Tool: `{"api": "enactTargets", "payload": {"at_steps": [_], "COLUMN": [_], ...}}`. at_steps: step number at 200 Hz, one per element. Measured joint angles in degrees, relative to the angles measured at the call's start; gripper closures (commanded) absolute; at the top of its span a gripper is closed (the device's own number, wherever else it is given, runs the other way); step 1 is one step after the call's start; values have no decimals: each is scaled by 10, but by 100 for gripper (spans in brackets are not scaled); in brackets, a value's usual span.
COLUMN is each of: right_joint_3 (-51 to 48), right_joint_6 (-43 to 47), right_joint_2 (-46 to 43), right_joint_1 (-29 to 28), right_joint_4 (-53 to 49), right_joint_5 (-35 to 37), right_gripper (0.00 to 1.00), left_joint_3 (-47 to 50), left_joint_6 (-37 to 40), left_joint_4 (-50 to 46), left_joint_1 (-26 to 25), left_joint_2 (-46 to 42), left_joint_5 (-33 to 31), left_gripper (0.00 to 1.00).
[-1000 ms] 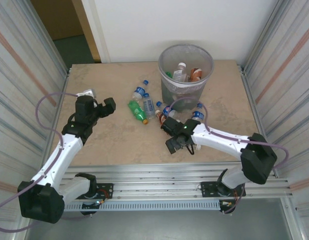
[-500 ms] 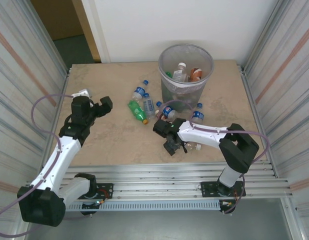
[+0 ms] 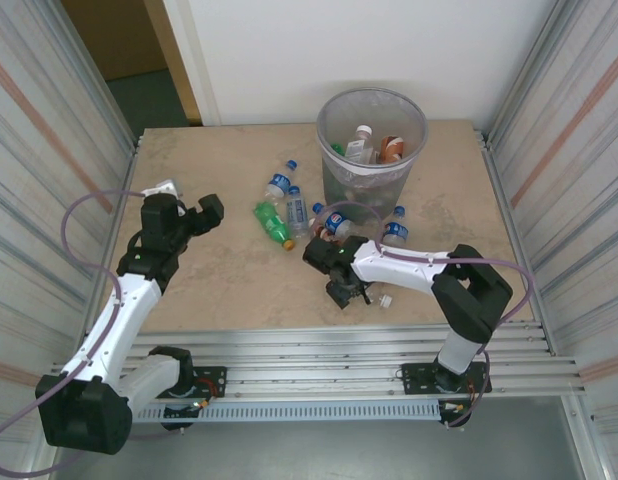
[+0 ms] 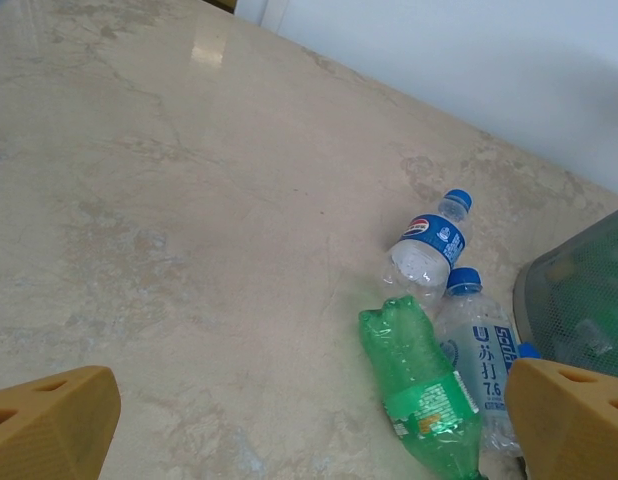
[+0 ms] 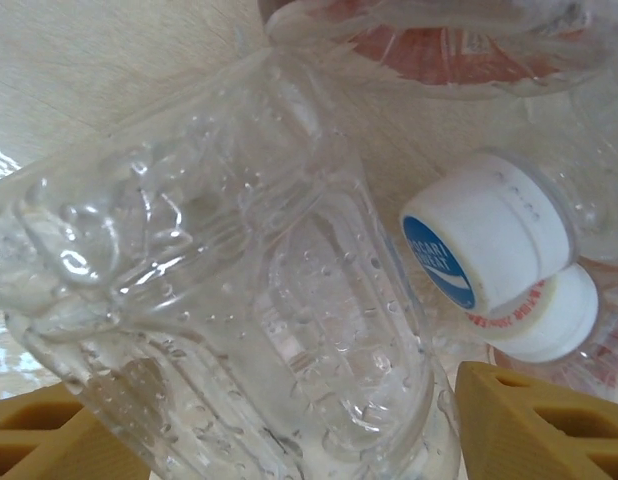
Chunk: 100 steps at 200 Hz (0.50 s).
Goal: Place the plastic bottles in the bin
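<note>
Clear ribbed plastic lies across the right wrist view: a crumpled clear bottle [image 5: 239,300] lies on the table [image 3: 229,280] between the yellow fingers [image 5: 534,425] of the right claw [image 3: 351,296]. One finger stands at each flank of it. The jaws are partly apart, and whether the pads actually press the bottle cannot be told. Just beyond this claw, crowding the bottle, are a white cap with a blue logo [image 5: 484,240], a second white cap [image 5: 561,318] tucked under it, and a red-labelled bottle [image 5: 439,40] lying across the far side. The left claw [image 3: 211,210] hangs wide open with nothing between its fingers [image 4: 49,430]. Ahead of it and to its right three bottles lie together on the table: a green bottle [image 4: 419,380] nearest, a blue-labelled bottle with a blue cap [image 4: 479,355] touching the green one's far flank, and a Pepsi-labelled bottle [image 4: 429,250] just beyond both. The table directly ahead of this claw is bare stone. The bin [image 3: 334,185] stands upright beyond the right claw, well apart from the left one, with a white-capped bottle [image 3: 361,148] and an orange-labelled bottle [image 3: 391,148] inside. Two more blue-capped bottles [image 3: 334,222] lie between the right claw and the bin's foot.
</note>
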<state>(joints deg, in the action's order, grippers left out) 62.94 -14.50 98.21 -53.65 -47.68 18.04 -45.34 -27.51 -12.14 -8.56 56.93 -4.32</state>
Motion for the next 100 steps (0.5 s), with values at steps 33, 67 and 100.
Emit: {"api": "enactTargets", "payload": {"at_steps": [33, 67, 100], "right_joint_3": [7, 21, 38], "right_joint_6": [5, 15, 22], "right_joint_2": [29, 54, 66], "right_joint_1": [-4, -7, -10], "right_joint_4": [29, 35, 27], "right_joint_5": [-43, -69, -83], "right_gripper": [19, 26, 44], "left_joint_3": [1, 1, 1], "left_joint_6": [-3, -4, -5], "left_joint_4": [0, 0, 0], "left_joint_1": [0, 3, 6], "left_joint_2": [0, 0, 0], "left_joint_5": [2, 2, 2], "left_gripper": [1, 1, 1]}}
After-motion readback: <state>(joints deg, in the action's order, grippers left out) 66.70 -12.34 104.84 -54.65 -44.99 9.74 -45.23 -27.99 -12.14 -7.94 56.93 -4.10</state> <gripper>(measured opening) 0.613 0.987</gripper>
